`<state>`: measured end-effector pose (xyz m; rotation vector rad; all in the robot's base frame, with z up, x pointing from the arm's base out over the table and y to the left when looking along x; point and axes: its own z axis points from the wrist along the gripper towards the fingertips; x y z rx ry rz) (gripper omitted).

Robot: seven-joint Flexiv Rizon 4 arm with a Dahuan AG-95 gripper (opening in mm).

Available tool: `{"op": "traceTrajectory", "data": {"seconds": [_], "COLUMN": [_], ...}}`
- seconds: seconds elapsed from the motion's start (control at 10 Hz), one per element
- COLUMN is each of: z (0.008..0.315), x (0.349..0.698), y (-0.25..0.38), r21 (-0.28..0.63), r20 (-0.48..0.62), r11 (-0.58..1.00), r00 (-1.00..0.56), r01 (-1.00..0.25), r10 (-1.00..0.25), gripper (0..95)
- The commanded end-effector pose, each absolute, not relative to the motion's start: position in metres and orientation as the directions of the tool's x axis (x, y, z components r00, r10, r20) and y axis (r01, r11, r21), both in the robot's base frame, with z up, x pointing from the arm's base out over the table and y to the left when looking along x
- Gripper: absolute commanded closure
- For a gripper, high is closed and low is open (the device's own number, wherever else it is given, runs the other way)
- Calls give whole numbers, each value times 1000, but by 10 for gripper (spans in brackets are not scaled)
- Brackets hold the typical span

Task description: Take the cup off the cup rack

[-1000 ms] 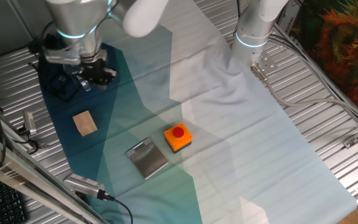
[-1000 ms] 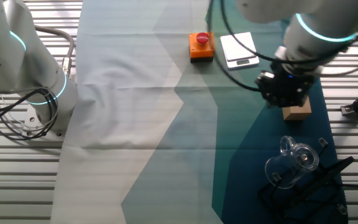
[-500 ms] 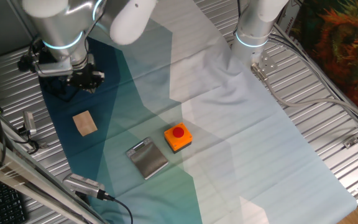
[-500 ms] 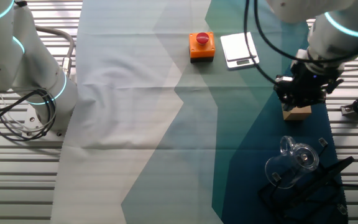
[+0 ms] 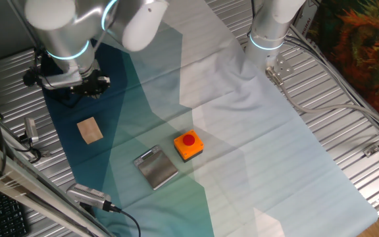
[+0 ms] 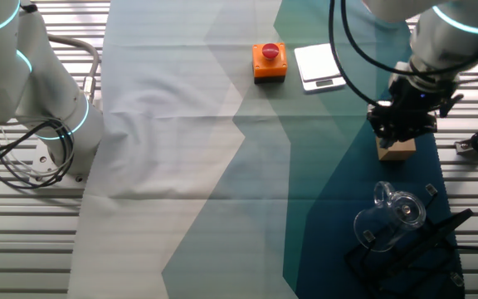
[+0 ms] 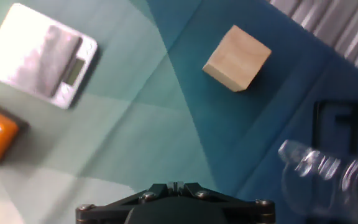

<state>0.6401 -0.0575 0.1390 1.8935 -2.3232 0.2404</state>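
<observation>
The glass cup (image 6: 391,217) lies tilted on the black cup rack (image 6: 428,247) at the near right of the other fixed view. In the hand view the cup (image 7: 323,172) is blurred at the right edge, beside the rack (image 7: 345,122). My gripper (image 6: 401,124) hangs off to the side of the wooden block, short of the cup and apart from it. Its fingertips (image 7: 174,185) appear pressed together with nothing between them. In one fixed view the gripper (image 5: 89,83) hides the cup, and only part of the rack (image 5: 56,93) shows.
A wooden block (image 6: 397,149) sits off to the side of the gripper, also in the hand view (image 7: 237,58). A grey metal scale (image 6: 320,65) and an orange box with a red button (image 6: 269,61) lie farther off. A second robot base (image 6: 48,116) stands at the left.
The gripper has moved a little away from the cloth's middle. In the last half second it has shifted only slightly. The cup has not moved.
</observation>
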Motion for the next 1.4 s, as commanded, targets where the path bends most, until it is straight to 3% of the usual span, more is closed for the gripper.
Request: {"op": "traceTrajectory", "data": {"seconds": [0.1, 0.3, 1.1, 1.4], "z": [138, 136, 136, 136], "x": [639, 637, 636, 636], "y": [-59, -60, -61, -61], "r21": [-54, -73, -72, -22], "r20": [227, 257, 265, 252], "r11": [160, 95, 139, 159], "r00": [-169, -111, -153, -159], "r01": [-986, -993, -988, -987], "r10": [-959, -960, -952, -954], "gripper": [950, 950, 950, 950]}}
